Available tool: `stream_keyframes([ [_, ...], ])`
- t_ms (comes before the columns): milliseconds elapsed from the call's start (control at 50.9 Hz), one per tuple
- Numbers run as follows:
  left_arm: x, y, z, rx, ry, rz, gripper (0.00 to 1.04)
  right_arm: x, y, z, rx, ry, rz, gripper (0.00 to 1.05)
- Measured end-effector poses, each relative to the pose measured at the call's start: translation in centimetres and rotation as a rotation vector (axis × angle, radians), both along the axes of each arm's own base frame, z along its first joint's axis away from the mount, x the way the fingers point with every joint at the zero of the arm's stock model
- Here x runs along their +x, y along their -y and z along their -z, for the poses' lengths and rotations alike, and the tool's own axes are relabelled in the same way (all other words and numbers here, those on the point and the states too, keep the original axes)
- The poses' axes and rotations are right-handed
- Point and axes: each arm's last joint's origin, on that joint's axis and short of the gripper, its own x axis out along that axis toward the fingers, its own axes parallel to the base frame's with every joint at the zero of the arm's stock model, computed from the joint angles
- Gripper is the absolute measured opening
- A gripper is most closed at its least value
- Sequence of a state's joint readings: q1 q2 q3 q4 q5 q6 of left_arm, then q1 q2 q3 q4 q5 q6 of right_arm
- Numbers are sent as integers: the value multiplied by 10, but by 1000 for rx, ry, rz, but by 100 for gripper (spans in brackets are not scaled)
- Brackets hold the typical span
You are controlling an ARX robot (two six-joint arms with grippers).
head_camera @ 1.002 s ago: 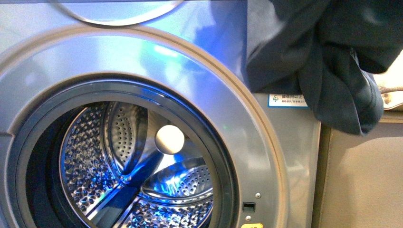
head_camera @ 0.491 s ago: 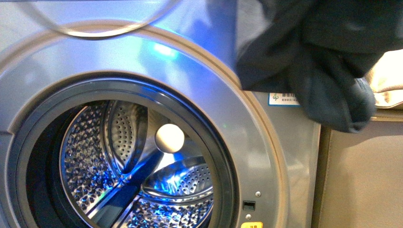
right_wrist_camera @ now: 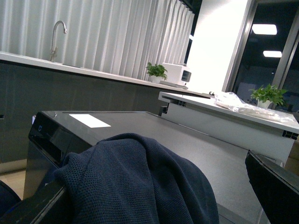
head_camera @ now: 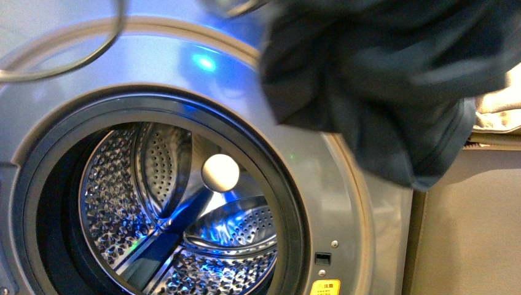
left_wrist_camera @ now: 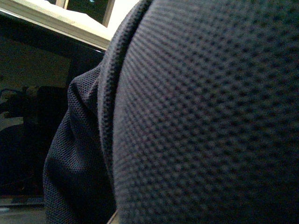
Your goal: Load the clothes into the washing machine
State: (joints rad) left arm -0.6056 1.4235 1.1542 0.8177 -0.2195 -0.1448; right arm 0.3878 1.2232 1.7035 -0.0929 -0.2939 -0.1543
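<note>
The washing machine [head_camera: 344,203] fills the front view, silver-grey, its round porthole open on the perforated steel drum [head_camera: 178,215]. The clothes [head_camera: 381,80], a dark navy garment with a stitched hem, hang in a bunch at the upper right, over the porthole's rim. My left gripper is shut on the clothes; in the left wrist view the navy knit [left_wrist_camera: 201,121] covers the jaws. In the right wrist view the clothes [right_wrist_camera: 135,182] mound up between my open right gripper's fingers [right_wrist_camera: 275,186], above the machine's flat grey top [right_wrist_camera: 187,135].
Beige quilted fabric [head_camera: 497,110] lies on a ledge right of the machine, above a tan panel [head_camera: 467,233]. A thin cable [head_camera: 92,55] loops across the upper left. A yellow sticker [head_camera: 325,287] sits low on the washer's front. Behind the machine runs a counter [right_wrist_camera: 93,72] with a tap.
The clothes have swung left and spread wider across the front view, now covering the label and reaching over the porthole's upper right rim. The cable loop has shifted left.
</note>
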Motion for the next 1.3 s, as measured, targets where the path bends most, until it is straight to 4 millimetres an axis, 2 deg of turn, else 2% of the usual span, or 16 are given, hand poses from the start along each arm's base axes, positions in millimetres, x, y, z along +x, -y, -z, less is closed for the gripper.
stream_keyframes([
  [393, -2, -23, -1, -61, -11, -22, 9, 0, 0, 0, 0, 0, 0, 97],
  [432, -2, -24, -1, -63, -12, -23, 9, 0, 0, 0, 0, 0, 0, 95],
  [531, -1, -28, 1, -68, -16, -23, 9, 0, 0, 0, -1, 0, -3, 74],
  [688, -1, -32, 2, -76, -20, -23, 9, 0, 0, 0, -1, 1, -4, 49],
  [766, -1, -34, 2, -77, -21, -25, 9, 0, 0, 0, -1, 0, -4, 30],
  [904, -1, -34, 2, -78, -22, -26, 9, 0, 0, 0, -2, 1, -4, 2],
  [963, -1, -34, 2, -78, -21, -26, 9, 0, 0, 0, -2, 1, -4, 4],
  [1002, -1, -34, 2, -78, -22, -27, 9, 0, 0, 0, -2, 1, -4, 9],
  [1199, -1, -34, 2, -80, -22, -26, 9, 0, 0, 0, -1, 1, -3, 55],
  [1297, -1, -34, 2, -81, -23, -25, 9, 0, 0, 0, -1, 1, -3, 72],
])
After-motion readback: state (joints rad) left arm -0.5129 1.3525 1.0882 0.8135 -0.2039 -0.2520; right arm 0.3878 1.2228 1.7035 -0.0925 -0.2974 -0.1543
